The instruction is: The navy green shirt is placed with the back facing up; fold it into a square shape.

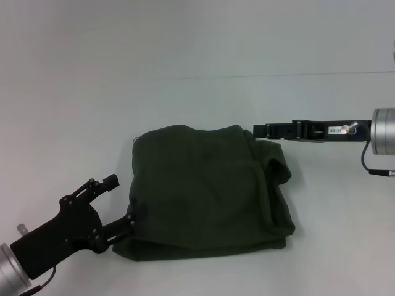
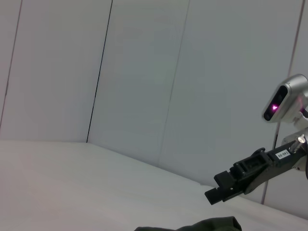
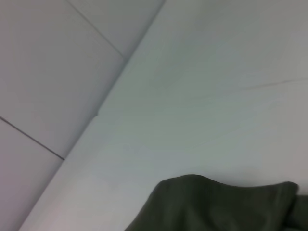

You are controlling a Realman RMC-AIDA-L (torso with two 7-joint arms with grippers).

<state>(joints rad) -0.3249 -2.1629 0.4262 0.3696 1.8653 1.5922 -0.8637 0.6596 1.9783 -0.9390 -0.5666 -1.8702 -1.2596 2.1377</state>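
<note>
- A pale, plain desk is seen beneath the robot, backed by a light panelled wall with dark seams.
- The navy green shirt is found in the middle of the desk, already gathered into a compact, roughly square bundle (somewhat wider than deep).
- The left gripper is placed at the bundle's near left corner; its fingers are spread apart, the lower one reaching over the cloth edge, the upper one held free above the desk.
- The right gripper is held level at the far right corner, beside the cloth; whether its fingers are apart or together cannot be told.
- A risk is judged at the left corner: if that gripper is lowered, then drawn away with the hem caught on the lower finger, the layers could be dragged open.
- The right side is rumpled, with a thick rolled fold, so a nudge there could skew the outline.
- The fabric looks soft, matte and unprinted; its far edge bulges slightly.
</note>
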